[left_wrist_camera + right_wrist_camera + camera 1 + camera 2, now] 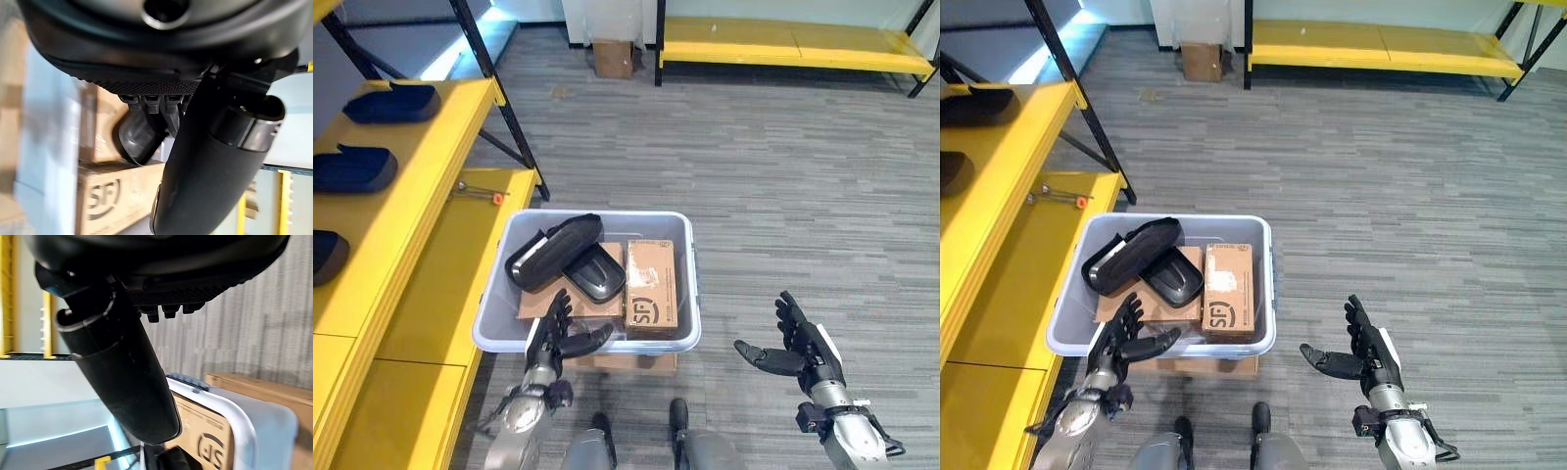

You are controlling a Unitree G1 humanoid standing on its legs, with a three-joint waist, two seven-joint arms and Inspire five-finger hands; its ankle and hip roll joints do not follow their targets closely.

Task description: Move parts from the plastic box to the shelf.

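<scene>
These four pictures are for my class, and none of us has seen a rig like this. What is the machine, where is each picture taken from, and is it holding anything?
It is a humanoid robot with two arms ending in dark fingered hands. The two wide pictures come from cameras in its head, looking down. The two close, dark pictures come from cameras on its wrists, looking along each hand.

On the floor before it stands a plastic box holding black parts and a cardboard carton. To its left is a yellow shelf with dark parts lying on it.

The left hand is at the box's near rim, fingers spread. The right hand hangs open over bare floor. Neither holds anything.
</scene>
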